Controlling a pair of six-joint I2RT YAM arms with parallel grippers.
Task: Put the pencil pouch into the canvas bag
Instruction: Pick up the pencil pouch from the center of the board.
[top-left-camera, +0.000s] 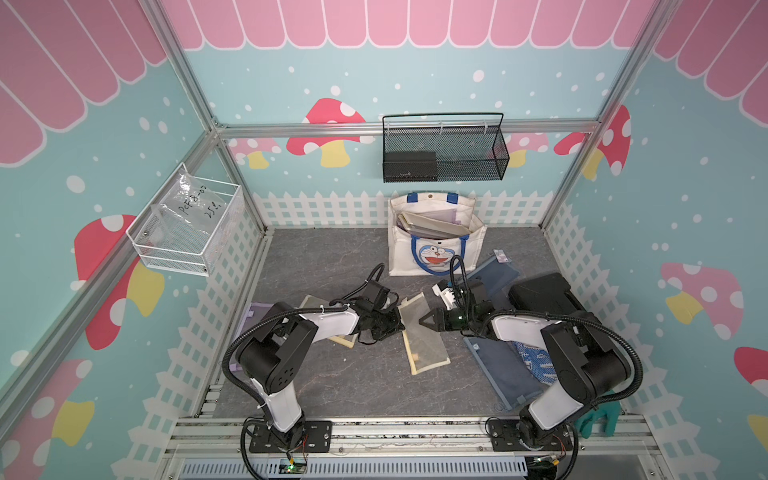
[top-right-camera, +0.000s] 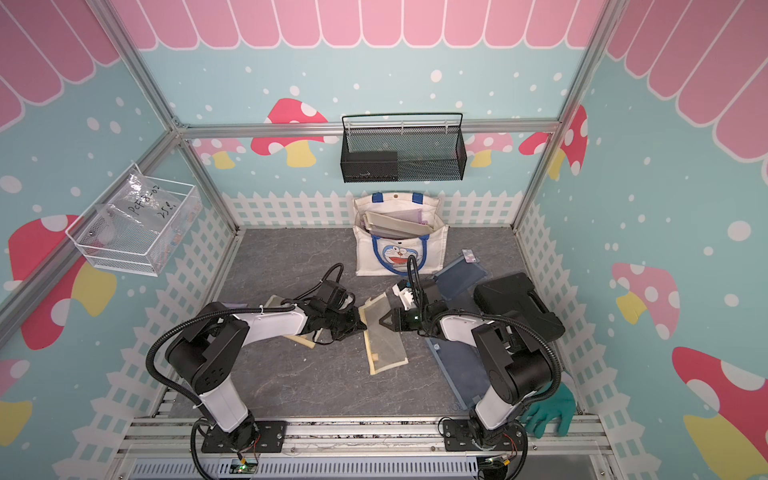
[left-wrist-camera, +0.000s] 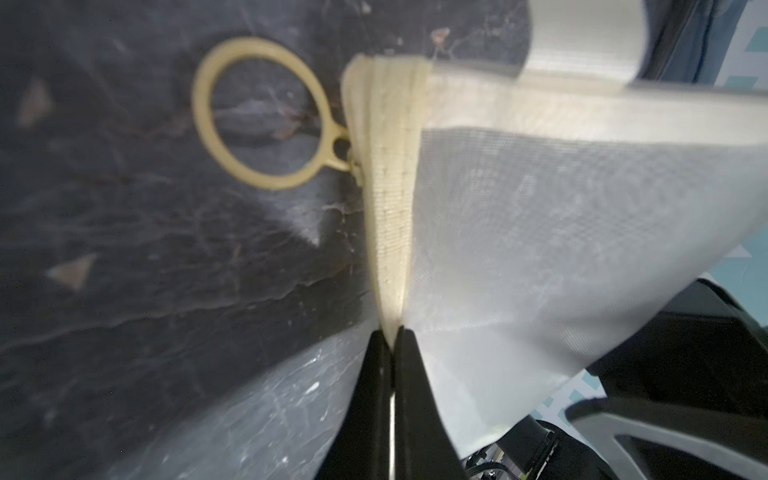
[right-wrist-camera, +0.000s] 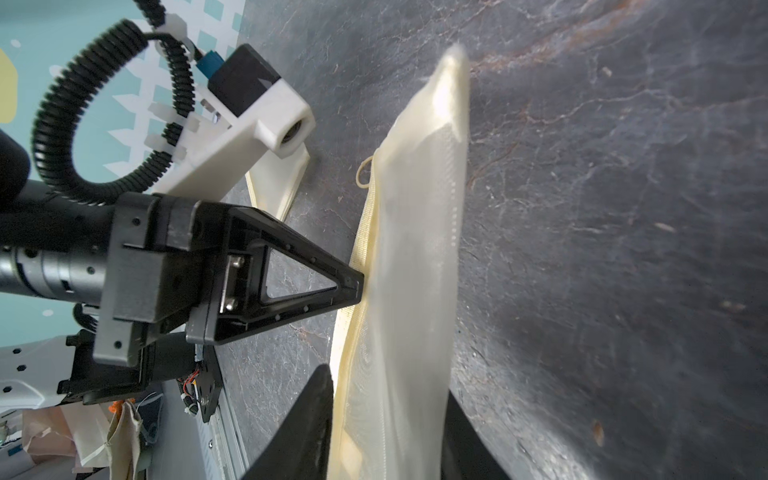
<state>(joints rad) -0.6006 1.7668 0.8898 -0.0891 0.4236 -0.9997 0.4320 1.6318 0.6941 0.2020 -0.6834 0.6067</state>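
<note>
Cream mesh pencil pouch (top-left-camera: 422, 338) mid-floor, near edge lifted. Left gripper (left-wrist-camera: 392, 332) clamped on binding. Right gripper (right-wrist-camera: 388, 399) straddles opposite edge, jaws not yet pinching. Pinch firmly, release left, lift with right alone, carry over canvas bag (top-left-camera: 432, 257) at back.

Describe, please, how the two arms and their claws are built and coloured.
Both arms have black joints, white link shells and black corrugated cable hoses. The left claw has black triangular fingers with open cut-outs and a white camera bracket with a black camera. The right claw looks the same.
</note>
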